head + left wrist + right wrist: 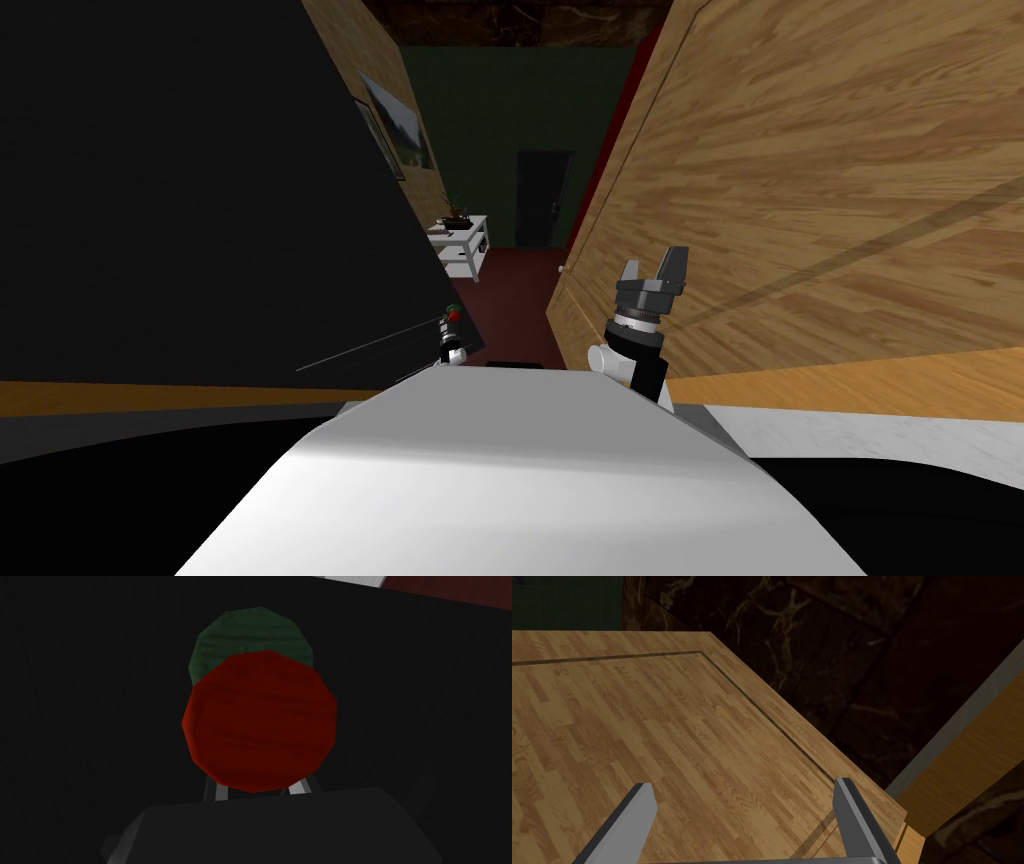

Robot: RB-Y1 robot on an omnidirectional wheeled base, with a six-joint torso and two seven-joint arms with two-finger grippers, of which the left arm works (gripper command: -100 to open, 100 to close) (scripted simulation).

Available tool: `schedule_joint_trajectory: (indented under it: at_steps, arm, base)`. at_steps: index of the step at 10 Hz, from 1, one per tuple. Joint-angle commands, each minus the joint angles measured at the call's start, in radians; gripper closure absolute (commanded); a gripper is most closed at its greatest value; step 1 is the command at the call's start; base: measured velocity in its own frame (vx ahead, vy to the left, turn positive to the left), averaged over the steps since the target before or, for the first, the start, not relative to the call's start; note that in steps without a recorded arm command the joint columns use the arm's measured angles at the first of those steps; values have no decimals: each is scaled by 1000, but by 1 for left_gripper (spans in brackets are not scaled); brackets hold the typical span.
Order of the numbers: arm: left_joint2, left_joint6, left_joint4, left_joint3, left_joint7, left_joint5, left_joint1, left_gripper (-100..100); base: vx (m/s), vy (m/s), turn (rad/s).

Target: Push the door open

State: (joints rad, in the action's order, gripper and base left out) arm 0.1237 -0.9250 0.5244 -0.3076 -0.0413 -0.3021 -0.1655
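The wooden door (800, 200) stands swung away on my right, its free edge toward the corridor. My right gripper (652, 272) is open just in front of the door's face. In the right wrist view the gripper (747, 826) has its fingers (637, 816) spread over the door panel (637, 726), near a top corner. My left gripper (452, 330) is low beside a flat black surface (200, 200). A red round thing (257, 721) with a green one (240, 636) behind it sits right in front of it.
Between the black surface and the door a corridor with a dark red floor (510, 300) runs ahead. A white table with a plant (462, 240) stands at its left. A dark door (543, 198) closes the far end. A picture (398, 125) hangs on the left wall.
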Motion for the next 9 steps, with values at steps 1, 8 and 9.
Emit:
schedule_joint_trajectory:
  at_steps: [1, 8, 9]
  arm:
    - [-1, -2, 33, -2, -23, -5, -2, 100]
    - [-27, 0, 51, -28, -190, -52, -2, 100]
    - [-34, 1, 55, -35, -229, -64, -2, 100]
  base:
    - [28, 15, -21]
    - [49, 28, -23]
    - [34, 13, -17]
